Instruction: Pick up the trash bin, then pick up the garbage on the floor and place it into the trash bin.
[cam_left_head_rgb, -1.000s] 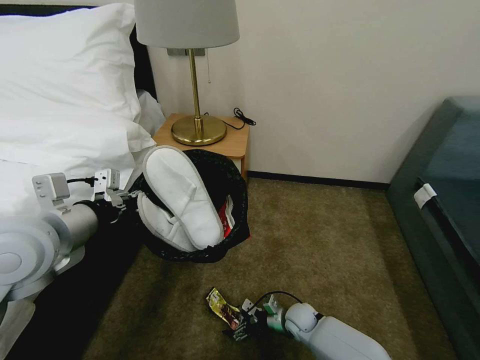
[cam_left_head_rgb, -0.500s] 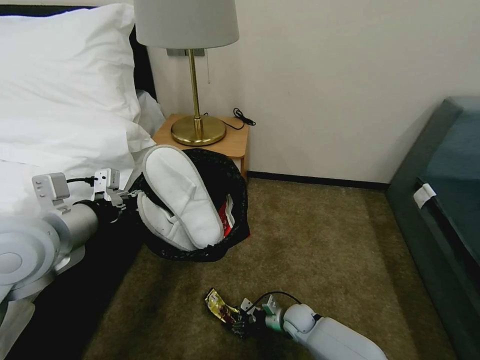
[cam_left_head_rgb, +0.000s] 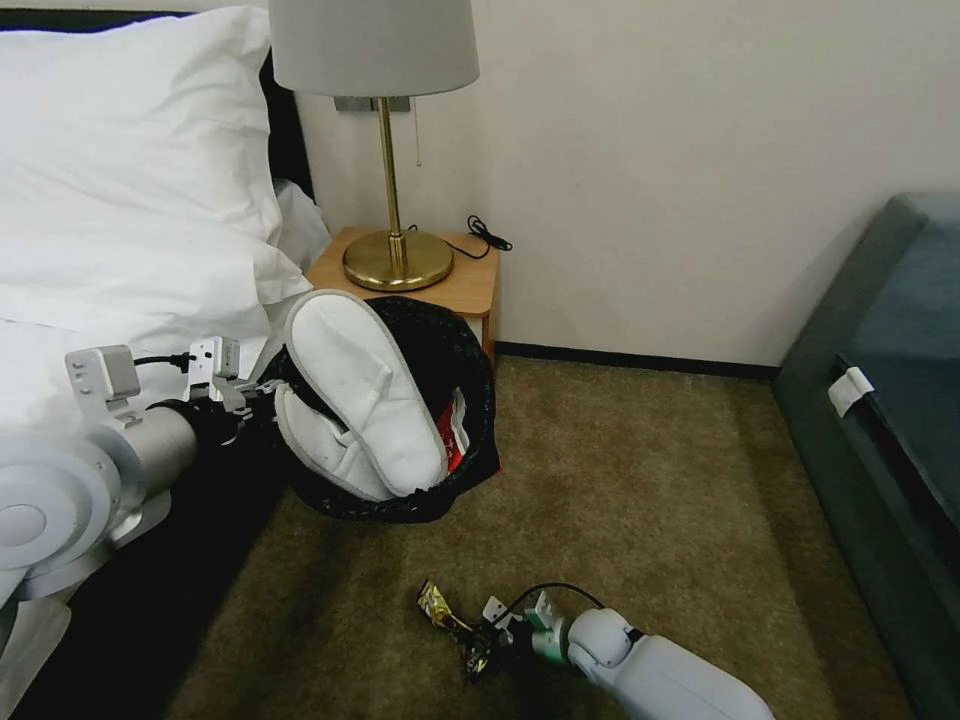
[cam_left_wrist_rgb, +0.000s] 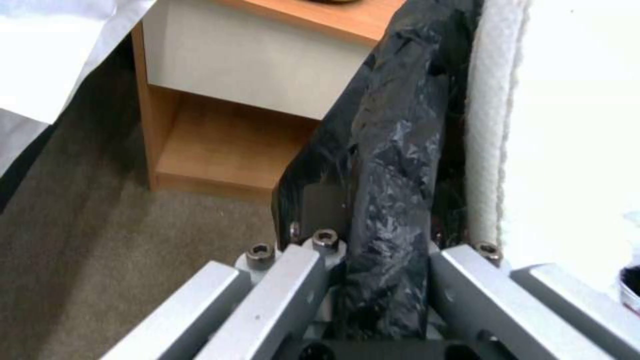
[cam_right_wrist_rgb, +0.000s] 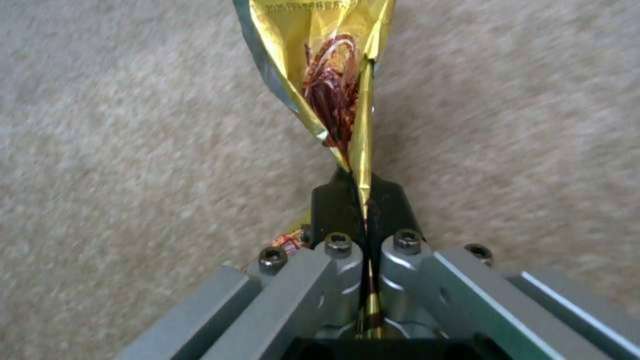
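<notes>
Gold foil, printed with a red-brown swirl, is pinched flat between the black pads of my right gripper (cam_right_wrist_rgb: 365, 210): this snack wrapper (cam_right_wrist_rgb: 327, 85) sticks out past the fingertips and hangs just over the beige carpet (cam_right_wrist_rgb: 120, 125). In the head view the wrapper (cam_left_head_rgb: 440, 606) sits at about 6 o'clock, low and near the middle, with my right gripper (cam_left_head_rgb: 478, 652) clenched on its nearer end and the right arm reaching in from 5 o'clock.

Up at about 11 o'clock from the wrapper, the trash bin (cam_left_head_rgb: 470, 400) is held off the floor, tilted so its mouth faces the camera, its crinkly black bag (cam_left_wrist_rgb: 387, 200) gripped at the rim by my left gripper (cam_left_wrist_rgb: 380, 280), whose fingers are closed on the plastic and the bin's wall. Two white slippers lie in the bin, overhanging the rim, with something red (cam_left_head_rgb: 455, 440) beside them inside.

Behind the bin, at 12 o'clock, a wooden nightstand (cam_left_head_rgb: 470, 285) carries a brass lamp (cam_left_head_rgb: 395, 255). The bed with white pillows (cam_left_head_rgb: 130, 150) fills 9 to 11 o'clock.
</notes>
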